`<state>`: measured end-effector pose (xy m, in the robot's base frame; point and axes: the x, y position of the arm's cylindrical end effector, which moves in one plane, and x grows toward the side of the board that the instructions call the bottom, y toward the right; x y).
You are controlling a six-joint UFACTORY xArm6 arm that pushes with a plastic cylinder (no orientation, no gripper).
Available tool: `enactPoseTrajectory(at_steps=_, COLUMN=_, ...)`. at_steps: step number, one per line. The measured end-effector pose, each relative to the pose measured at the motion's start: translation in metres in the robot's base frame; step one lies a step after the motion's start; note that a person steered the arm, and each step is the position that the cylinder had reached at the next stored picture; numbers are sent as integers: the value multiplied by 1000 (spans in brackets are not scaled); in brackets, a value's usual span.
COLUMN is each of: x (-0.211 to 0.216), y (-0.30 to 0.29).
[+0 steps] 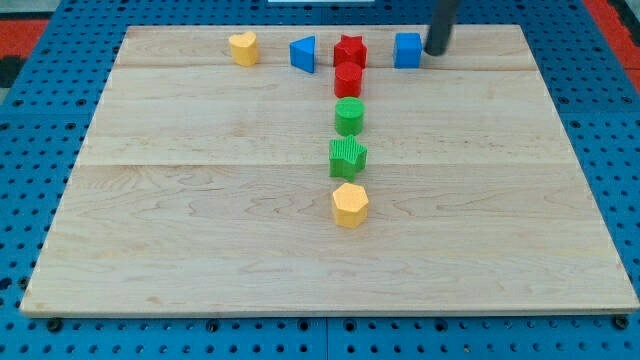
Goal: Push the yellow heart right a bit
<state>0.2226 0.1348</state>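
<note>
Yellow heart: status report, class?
My tip at view's top, right of blue cube. Yellow heart far left, untouched. Blue triangle sits on its right.

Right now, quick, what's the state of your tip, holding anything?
My tip: no gripper, holds nothing; it sits at the view's top, just right of the blue block, far from the yellow heart.

A pale wooden board (200, 230) carries eight blocks: yellow heart (243, 47), blue triangle (303, 53), red star (350, 50), blue cube (407, 49), red cylinder (347, 80), green cylinder (349, 116), green star (348, 157), yellow hexagon (350, 204).
</note>
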Motion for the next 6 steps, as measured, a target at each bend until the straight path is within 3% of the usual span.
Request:
enactPoseTrajectory(at_steps=1, x=-29, y=-11)
enactPoseTrajectory(at_steps=3, x=-12, y=-273)
enactPoseTrajectory(at_steps=5, x=87, y=-254)
enactPoseTrajectory(at_steps=6, x=40, y=-305)
